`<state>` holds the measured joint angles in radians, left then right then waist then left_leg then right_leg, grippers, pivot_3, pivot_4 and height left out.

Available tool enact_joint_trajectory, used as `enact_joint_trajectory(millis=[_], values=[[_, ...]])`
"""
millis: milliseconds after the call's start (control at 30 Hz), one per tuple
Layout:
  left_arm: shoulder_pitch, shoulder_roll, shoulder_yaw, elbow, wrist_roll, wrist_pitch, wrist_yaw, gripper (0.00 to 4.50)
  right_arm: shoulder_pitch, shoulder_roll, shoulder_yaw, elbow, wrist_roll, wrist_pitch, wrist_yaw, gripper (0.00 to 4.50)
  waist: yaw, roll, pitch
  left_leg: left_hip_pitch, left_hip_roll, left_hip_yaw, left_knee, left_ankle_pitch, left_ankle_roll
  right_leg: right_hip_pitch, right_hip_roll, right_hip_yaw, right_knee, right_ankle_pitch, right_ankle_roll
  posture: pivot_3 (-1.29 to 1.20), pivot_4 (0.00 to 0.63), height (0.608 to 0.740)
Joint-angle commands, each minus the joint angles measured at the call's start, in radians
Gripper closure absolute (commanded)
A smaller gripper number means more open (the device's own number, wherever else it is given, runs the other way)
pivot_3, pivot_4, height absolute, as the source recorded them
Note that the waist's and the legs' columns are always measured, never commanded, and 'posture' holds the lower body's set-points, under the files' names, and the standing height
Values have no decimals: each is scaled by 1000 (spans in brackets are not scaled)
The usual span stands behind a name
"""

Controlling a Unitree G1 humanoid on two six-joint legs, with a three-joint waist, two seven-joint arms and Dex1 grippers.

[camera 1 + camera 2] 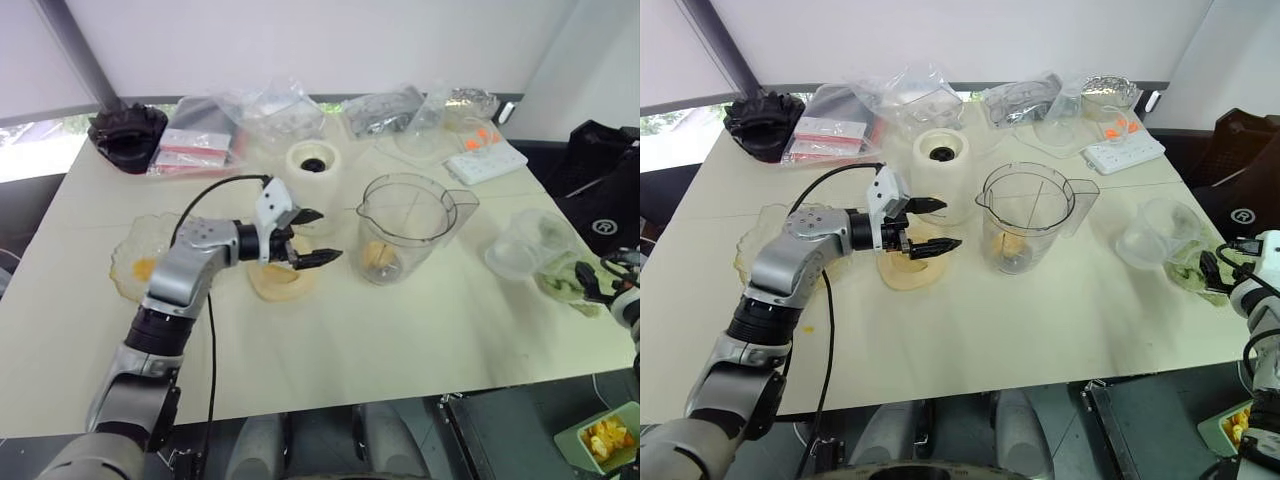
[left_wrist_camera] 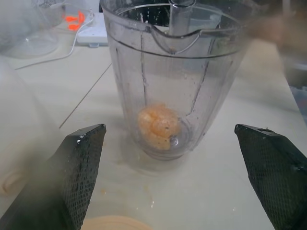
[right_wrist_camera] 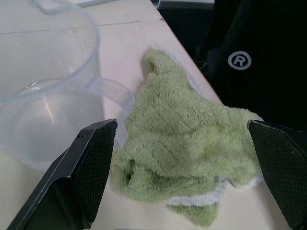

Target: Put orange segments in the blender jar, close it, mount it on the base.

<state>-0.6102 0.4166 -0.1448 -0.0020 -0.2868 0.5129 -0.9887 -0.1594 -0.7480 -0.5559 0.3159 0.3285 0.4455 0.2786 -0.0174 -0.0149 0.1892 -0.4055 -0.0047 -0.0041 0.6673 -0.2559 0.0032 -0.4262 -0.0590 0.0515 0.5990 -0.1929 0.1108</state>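
The clear blender jar (image 1: 412, 215) stands open-topped in the middle of the table, with orange segments (image 2: 158, 127) lying at its bottom by the blade. Behind it and to its left is the cream-white base (image 1: 315, 160) with a black coupling on top. My left gripper (image 1: 330, 235) hovers open just left of the jar, pointing at it, above a flat cream lid (image 1: 278, 283); nothing is between its fingers. At the table's right edge my right gripper (image 3: 182, 124) stands open over a green cloth (image 3: 187, 143), holding nothing.
A glass plate (image 1: 128, 240) at the left holds an orange piece (image 1: 145, 268). A clear beaker (image 1: 522, 245) sits beside the cloth. Plastic bags (image 1: 280, 110), a white power strip (image 1: 485, 160) and a black object (image 1: 128, 135) line the far edge. A green tub (image 1: 603, 438) sits below the table.
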Motion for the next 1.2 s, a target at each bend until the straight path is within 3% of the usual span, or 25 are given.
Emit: enact_joint_trajectory(millis=[33,1200], values=[[-1,14,-4,-39,-2,-16,3,13,-23,4,-3,8,-6,-25,1,0,0,0,0,0,0,0,0,0,0,0,0,0,0,0,0,0,150,740],[-28,44,6,-42,-6,-12,34,13,-266,60,70,435,-105,-339,-137,0,-4,0,0,0,0,0,0,0,0,0,0,1,0,1,2,0,150,740]])
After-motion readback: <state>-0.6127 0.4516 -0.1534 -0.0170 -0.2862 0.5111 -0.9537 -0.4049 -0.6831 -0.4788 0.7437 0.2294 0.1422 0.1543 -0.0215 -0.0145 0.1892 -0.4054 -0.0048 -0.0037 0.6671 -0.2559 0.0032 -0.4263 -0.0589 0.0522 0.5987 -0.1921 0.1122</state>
